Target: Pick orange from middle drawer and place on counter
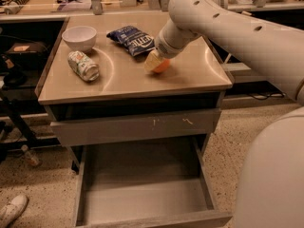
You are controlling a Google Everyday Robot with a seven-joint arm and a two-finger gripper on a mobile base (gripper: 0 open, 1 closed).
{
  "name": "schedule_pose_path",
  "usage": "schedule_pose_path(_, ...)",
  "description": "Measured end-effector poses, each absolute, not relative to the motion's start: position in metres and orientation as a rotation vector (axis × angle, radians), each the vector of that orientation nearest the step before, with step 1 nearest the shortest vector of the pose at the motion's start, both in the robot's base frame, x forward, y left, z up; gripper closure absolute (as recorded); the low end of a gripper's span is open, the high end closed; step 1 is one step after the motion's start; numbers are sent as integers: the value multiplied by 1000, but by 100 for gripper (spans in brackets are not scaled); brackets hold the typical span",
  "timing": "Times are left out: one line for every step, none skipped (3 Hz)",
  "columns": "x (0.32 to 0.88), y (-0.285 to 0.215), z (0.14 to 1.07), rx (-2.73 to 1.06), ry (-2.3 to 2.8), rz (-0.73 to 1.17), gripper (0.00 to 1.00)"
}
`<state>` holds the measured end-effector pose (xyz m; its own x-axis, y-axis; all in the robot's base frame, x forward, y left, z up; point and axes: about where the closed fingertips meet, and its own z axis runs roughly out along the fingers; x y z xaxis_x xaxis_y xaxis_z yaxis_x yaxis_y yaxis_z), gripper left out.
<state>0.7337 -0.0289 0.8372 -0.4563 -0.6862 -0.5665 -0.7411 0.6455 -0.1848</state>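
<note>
Gripper (156,63) low over counter (124,76) — jaws open at orange (162,66); middle drawer (142,198) open below.

Warm yellowish indoor light from overhead, medium-dim overall. The counter (118,82) shows broad soft sheen on the brushed steel, with the brightest arc just right of the can (83,65) and no hard hotspots. The gripper (157,61) is at the orange (160,66), right of the counter's centre, both shaded by the arm (228,27), with a soft shadow pooled beneath. The white bowl (79,37) and chip bag (133,39) throw short diffuse shadows. The gap under the counter is near black. The middle drawer (142,194) floor is flat, even, dim grey. The bench (61,6) behind the counter is brighter and slightly washed out. Left of the counter is deep shadow, with detail lost.
</note>
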Motion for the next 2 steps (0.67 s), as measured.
schedule_pose_path(734, -29, 837, -1106, 2250, 117, 0)
schedule_pose_path(734, -29, 837, -1106, 2250, 117, 0)
